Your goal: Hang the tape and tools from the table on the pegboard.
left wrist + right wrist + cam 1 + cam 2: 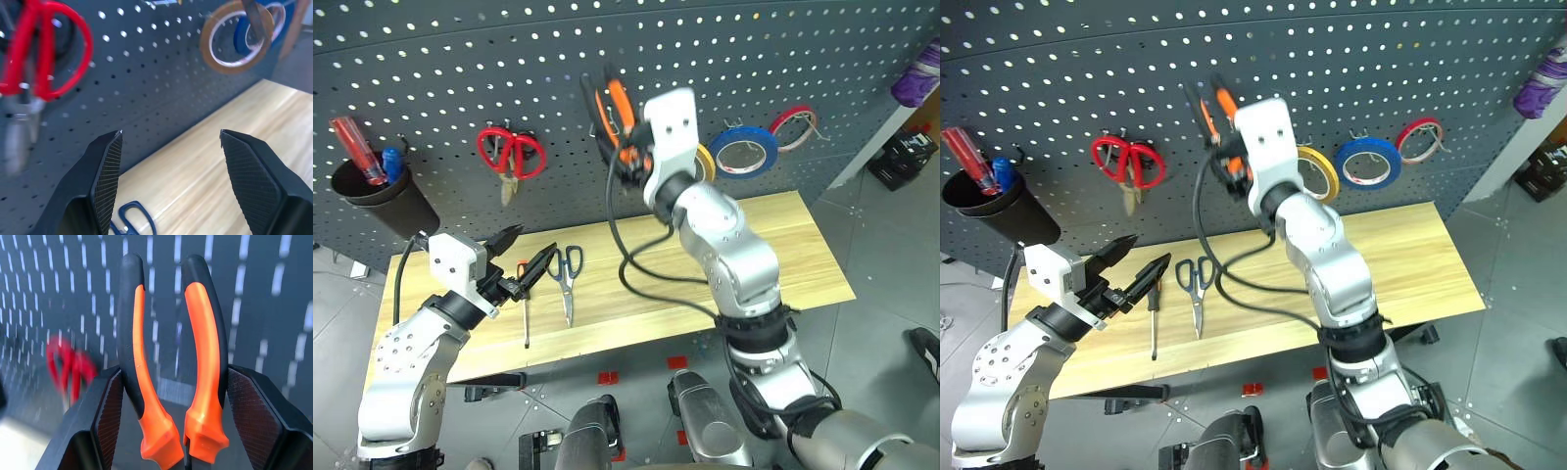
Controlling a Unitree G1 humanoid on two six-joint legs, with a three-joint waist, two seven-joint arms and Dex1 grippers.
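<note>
- I stand in a workshop: a dark pegboard (460, 78) fills the upper frame.
- Tools hang on it: red scissors (511, 154) at upper left, tape rolls (749, 149) at upper right.
- A black cup (382, 201) at far left holds screwdrivers (357, 149).
- A wood table (803, 255) crosses the middle, over grey floor tiles (891, 284) at lower right.

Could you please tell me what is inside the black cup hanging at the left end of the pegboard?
The black cup holds a red-handled screwdriver and something blue-topped. Their lower ends sit hidden below its rim.
</note>
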